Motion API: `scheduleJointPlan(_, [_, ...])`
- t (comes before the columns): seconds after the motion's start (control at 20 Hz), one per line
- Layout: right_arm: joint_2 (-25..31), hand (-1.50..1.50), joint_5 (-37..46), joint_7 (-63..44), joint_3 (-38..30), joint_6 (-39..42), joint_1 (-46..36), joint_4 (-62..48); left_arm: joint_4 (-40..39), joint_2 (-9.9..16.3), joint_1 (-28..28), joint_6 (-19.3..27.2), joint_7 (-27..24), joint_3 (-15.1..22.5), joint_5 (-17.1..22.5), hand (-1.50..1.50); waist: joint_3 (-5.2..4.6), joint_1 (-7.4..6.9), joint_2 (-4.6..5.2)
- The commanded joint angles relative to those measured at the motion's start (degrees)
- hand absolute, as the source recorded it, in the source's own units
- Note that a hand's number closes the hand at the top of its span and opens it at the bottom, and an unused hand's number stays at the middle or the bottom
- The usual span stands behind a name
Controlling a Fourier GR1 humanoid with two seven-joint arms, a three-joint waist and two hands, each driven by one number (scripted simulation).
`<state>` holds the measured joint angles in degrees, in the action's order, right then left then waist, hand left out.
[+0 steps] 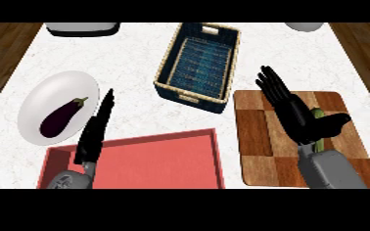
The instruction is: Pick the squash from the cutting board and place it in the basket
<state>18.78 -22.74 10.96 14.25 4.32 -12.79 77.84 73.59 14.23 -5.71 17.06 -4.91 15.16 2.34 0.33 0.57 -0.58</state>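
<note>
A green squash lies on the wooden cutting board at the right, mostly hidden behind my right hand. That hand hovers over the board with fingers straight and thumb spread to the right of the squash. The dark woven basket stands behind the board, to its left, with nothing in it. At the lower left my left hand rests open, fingers pointing up, over the edge of a red tray.
A white plate with a purple eggplant sits at the left. A red tray lies at the front centre. A grey container and a white bowl stand at the counter's back edge.
</note>
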Motion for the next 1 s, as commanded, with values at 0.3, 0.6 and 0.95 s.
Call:
scheduleJointPlan(0.3, [17.14, 1.5, -1.28, 16.59, -22.55, -0.91, 11.2, -5.95, 6.71, 5.03, -3.31, 0.46, 6.13, -10.22, 5.98, 0.0, -0.09, 1.57, 0.22])
scheduleJointPlan(0.6, [9.37, -1.5, 12.27, 10.55, -23.44, -34.96, 7.57, -9.43, 9.05, 8.71, -5.03, -2.72, 10.02, -11.64, 7.61, 0.0, -0.45, -0.65, 0.45])
scheduleJointPlan(0.95, [21.78, -1.5, 23.26, -15.93, -19.12, -43.64, 10.45, -4.48, 9.61, 8.22, -3.5, -2.52, 11.52, -11.25, 7.32, 0.0, -0.75, -0.01, 0.15])
